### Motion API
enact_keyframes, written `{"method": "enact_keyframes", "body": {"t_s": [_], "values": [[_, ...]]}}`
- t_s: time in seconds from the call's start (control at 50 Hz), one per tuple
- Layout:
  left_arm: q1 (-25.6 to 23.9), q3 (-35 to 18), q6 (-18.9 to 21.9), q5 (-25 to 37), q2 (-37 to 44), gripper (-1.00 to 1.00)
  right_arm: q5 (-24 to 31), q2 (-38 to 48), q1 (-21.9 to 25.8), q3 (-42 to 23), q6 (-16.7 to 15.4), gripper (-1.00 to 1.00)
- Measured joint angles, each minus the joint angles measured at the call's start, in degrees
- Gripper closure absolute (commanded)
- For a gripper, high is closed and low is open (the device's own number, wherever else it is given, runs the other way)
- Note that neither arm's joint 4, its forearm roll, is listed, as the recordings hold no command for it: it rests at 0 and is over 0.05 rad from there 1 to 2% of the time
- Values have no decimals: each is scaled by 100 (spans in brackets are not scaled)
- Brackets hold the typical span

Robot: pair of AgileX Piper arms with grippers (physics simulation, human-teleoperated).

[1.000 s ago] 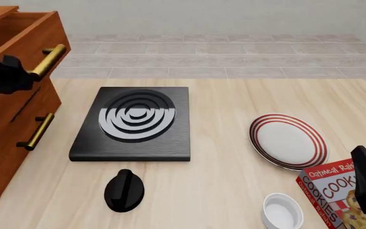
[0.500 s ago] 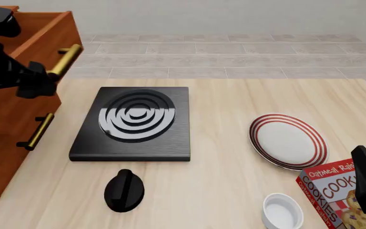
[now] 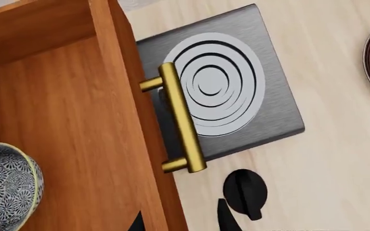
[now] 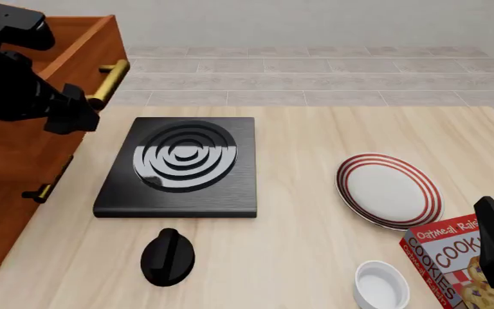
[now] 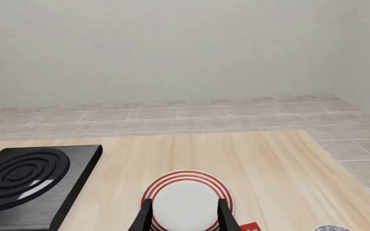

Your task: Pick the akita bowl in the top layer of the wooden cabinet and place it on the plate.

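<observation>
Since a second ago, the top layer (image 4: 75,48) of the large reddish-brown wooden cabinet (image 4: 15,187) has slid further out toward the table, its brass bar handle (image 4: 108,84) now reaching over the near corner of the stove. Along with it, the black left arm has moved rightward and now fills more of the upper left of the front view. Everything else on the table sits where it was.

One cabinet stands at the table's left edge; two brass handles show in the front view, the upper one and a lower one (image 4: 51,183). One black square stove with grey concentric rings (image 4: 182,164) lies just right of the cabinet. One round white plate with red rings around its rim (image 4: 390,191) rests well to the right, bare. One red cookie box (image 4: 457,264) stands at the near right corner, with one plain white ramekin (image 4: 380,285) just beside it. One black round knob (image 4: 168,256) lies in front of the stove.

One small speckled blue-and-white akita bowl (image 3: 5,185) sits inside the open top drawer, seen in the left wrist view.

Left gripper (image 3: 178,219): only two dark fingertips show, spread apart, gripping nothing, above the drawer's front edge. Right gripper (image 5: 183,215) hovers near the plate, fingers parted and empty.
</observation>
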Motion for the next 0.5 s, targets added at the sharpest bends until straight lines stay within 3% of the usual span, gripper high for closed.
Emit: {"method": "enact_keyframes", "body": {"t_s": [0.5], "values": [[-408,-166,-111,106,146,-100,0,0,1,0,-1,-100]]}}
